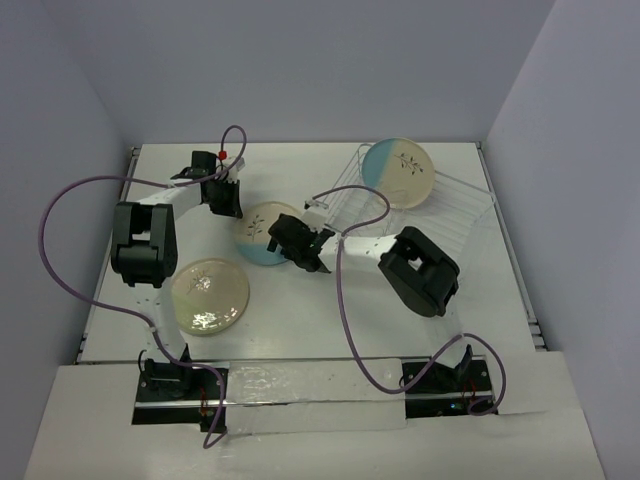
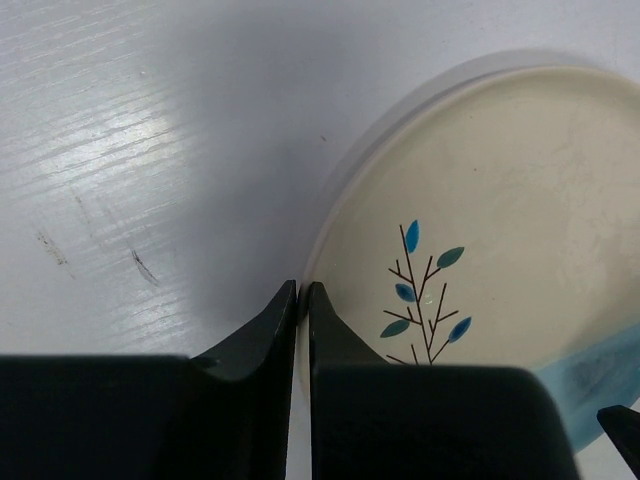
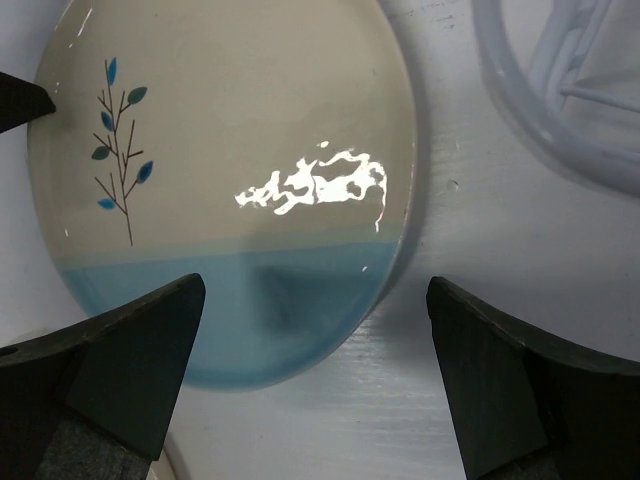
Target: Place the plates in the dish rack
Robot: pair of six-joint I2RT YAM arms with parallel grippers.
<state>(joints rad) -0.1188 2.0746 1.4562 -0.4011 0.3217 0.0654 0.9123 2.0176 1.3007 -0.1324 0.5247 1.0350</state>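
Note:
A cream and light-blue plate with a sprig motif [image 1: 258, 230] lies flat on the table in the middle. It also shows in the left wrist view [image 2: 500, 220] and the right wrist view [image 3: 230, 150]. My left gripper [image 1: 226, 198] is shut, with its tips [image 2: 302, 292] at the plate's far-left rim. My right gripper [image 1: 303, 250] is open over the plate's blue edge [image 3: 315, 290], one finger above the blue part and one above the table. A cream-yellow plate [image 1: 208, 296] lies at the front left. A second blue-and-cream plate [image 1: 397, 172] stands in the wire dish rack [image 1: 455, 205].
The rack stands at the back right, and a white wire corner of it [image 3: 560, 90] is close to the plate. Purple cables loop over the table from both arms. Grey walls close in the back and both sides.

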